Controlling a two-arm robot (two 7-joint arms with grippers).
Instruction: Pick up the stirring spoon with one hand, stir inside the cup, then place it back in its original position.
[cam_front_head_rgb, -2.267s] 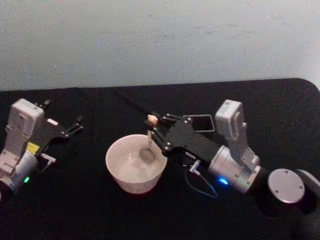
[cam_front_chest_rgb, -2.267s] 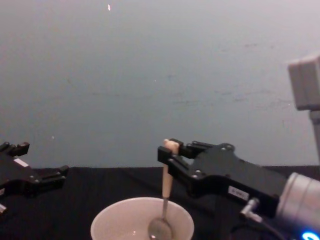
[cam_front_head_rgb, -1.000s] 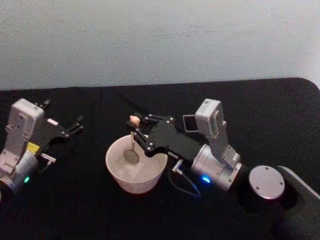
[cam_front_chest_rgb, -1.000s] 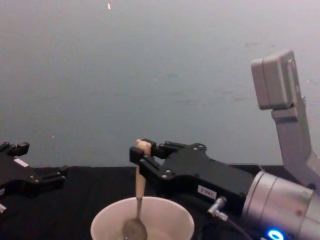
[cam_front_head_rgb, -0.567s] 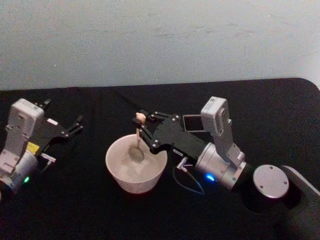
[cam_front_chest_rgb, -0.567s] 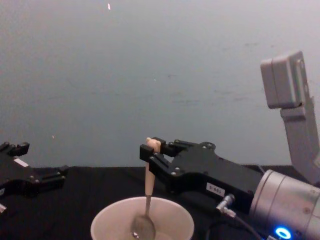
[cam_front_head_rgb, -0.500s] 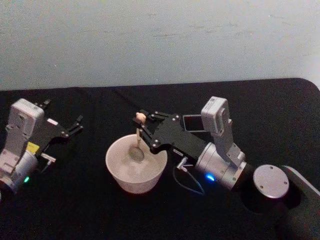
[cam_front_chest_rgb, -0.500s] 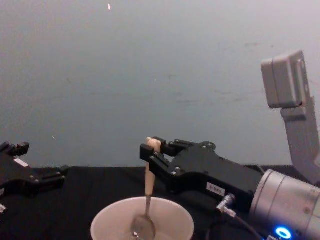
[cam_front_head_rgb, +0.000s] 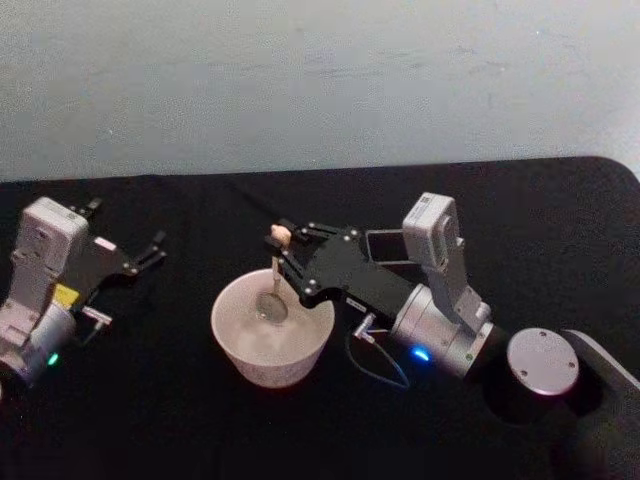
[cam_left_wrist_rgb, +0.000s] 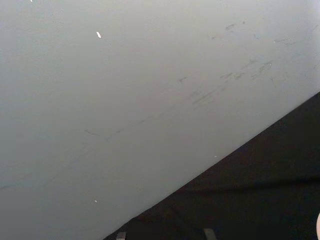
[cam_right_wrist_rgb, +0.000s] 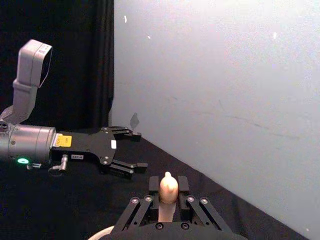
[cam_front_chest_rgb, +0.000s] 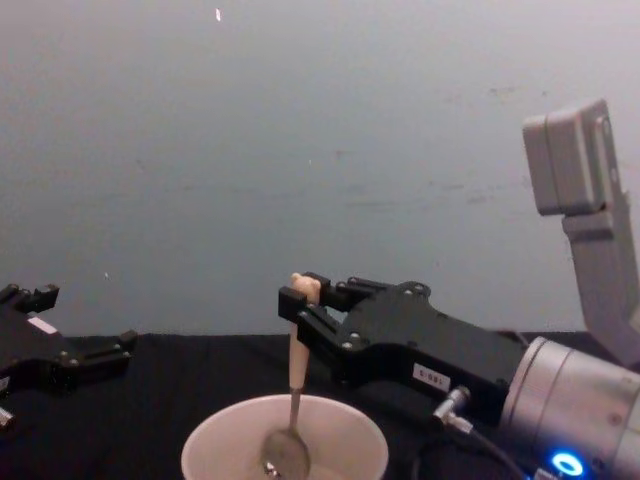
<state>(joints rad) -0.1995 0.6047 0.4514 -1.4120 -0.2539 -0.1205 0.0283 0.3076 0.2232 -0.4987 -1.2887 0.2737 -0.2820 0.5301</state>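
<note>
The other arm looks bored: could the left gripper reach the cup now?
Probably yes: only bare tablecloth lies between the left gripper and the cup, though the right gripper, holding the stirring spoon inside, could crowd it.

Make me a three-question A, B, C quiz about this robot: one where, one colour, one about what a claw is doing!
1. Where is the shiny bowl of the stirring spoon?
A. Inside the cup
B. Beside it
C. Under it

2. What colour is the cup?
A. Red
B. Cream-white
C. Green

3. What is the right claw doing?
A. Hanging open
B. Gripping the cup
C. Shut on the spoon's handle

Answers:
1 A: it dips below the rim.
2 B: its wall is cream-white.
3 C: it pinches the beige handle; the left claw sits open, parked left.
</note>
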